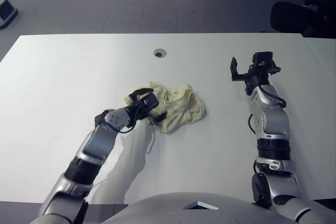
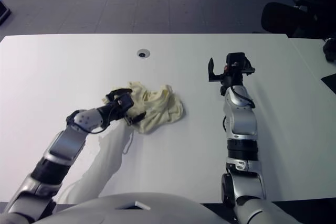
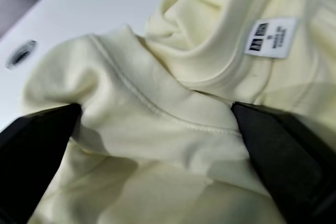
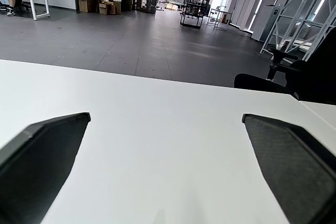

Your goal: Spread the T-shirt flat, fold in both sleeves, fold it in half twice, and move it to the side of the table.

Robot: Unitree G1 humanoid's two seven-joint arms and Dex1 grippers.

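Straddling the collar [image 3: 136, 93] of the bunched T-shirt [image 1: 176, 106], which sits in the middle of the table [image 1: 63, 66].
Left gripper [image 3: 156, 111] has its fingers apart with the collar rib between them, not pinched yet; probably using the neckline as the anchor for spreading. Right gripper [image 4: 165, 119] sits well clear, fingers spread, holding nothing. Sleeves and hem are buried in folds, can't tell which is which.

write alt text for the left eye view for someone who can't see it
A crumpled pale yellow T-shirt lies on a white table, with the left end effector open around its left edge. The right end effector, open, is off to the shirt's right.
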